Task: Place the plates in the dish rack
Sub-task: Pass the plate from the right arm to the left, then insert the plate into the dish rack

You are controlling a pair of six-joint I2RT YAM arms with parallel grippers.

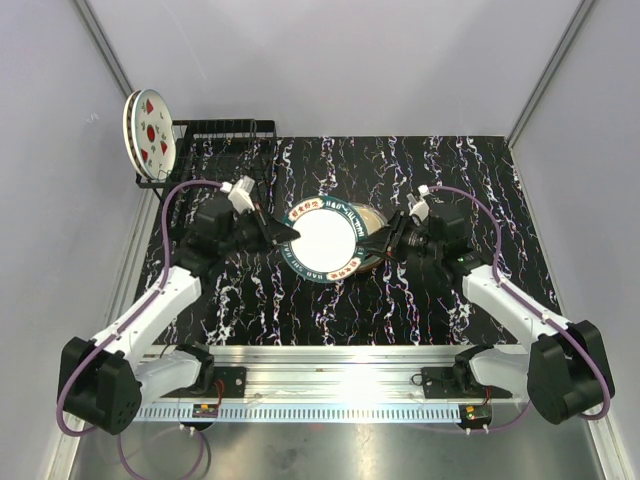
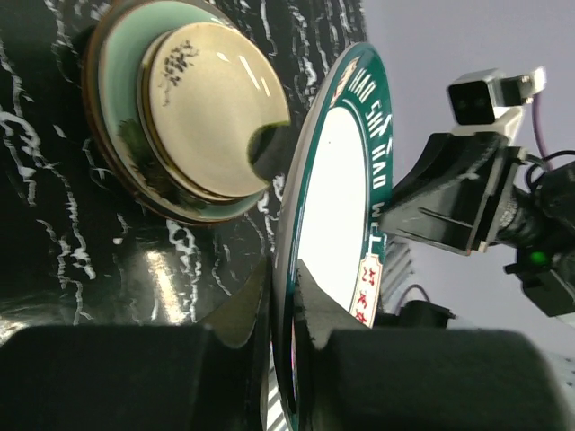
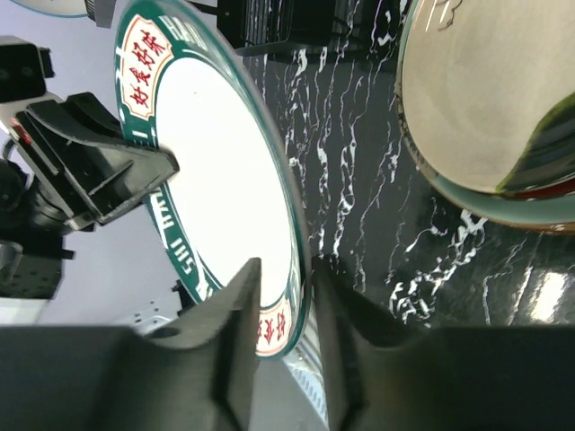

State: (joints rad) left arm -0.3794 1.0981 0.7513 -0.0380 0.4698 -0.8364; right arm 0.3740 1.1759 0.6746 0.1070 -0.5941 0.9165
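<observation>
A teal-rimmed plate with a white centre hangs above the mat, between both grippers. My left gripper is shut on its left rim, both fingers pressed on it. My right gripper straddles the right rim, and its jaws stand apart with a gap on the face side. A stack of plates lies behind, pale green with a cream one on top. The black wire dish rack stands at the back left with red-spotted plates upright at its left end.
A black marbled mat covers the table. Grey walls close in on the left, back and right. The metal rail with the arm bases runs along the near edge.
</observation>
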